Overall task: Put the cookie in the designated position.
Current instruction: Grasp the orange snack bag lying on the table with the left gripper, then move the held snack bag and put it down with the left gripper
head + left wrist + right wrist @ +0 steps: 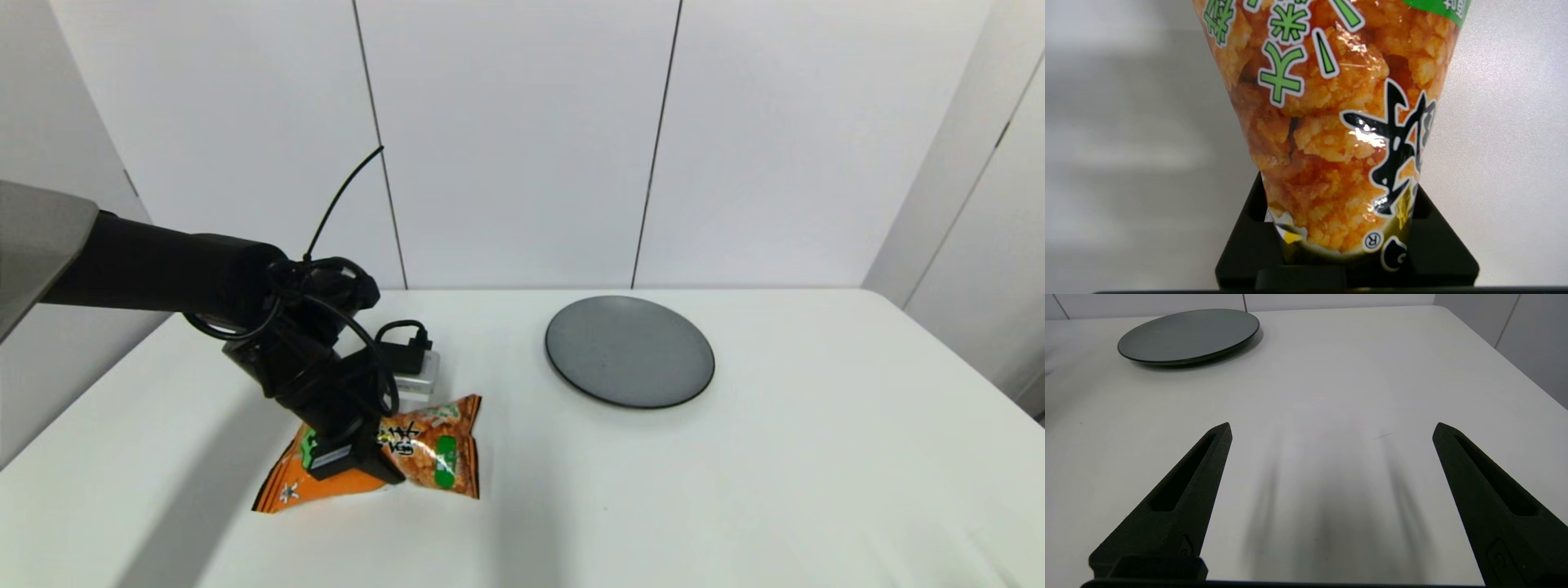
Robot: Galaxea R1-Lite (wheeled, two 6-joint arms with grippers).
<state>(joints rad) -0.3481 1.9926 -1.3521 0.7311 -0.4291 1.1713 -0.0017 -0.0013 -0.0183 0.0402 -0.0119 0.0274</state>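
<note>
The cookie (437,449), an orange snack bag with a green label and black characters, is at the table's front left, well to the left of the round dark grey plate (629,351). My left gripper (353,460) comes down on the bag's middle from above and is shut on it. In the left wrist view the cookie (1331,122) is pinched narrow between the two black fingers (1249,245) of the left gripper (1337,196). Whether the bag still touches the table, I cannot tell. My right gripper (1331,426) hovers open over bare table, with the plate (1188,335) far ahead of it.
The white table (816,490) ends at a white panelled wall just behind the plate. Its right edge runs close to a second wall. The left arm's cables loop above the bag.
</note>
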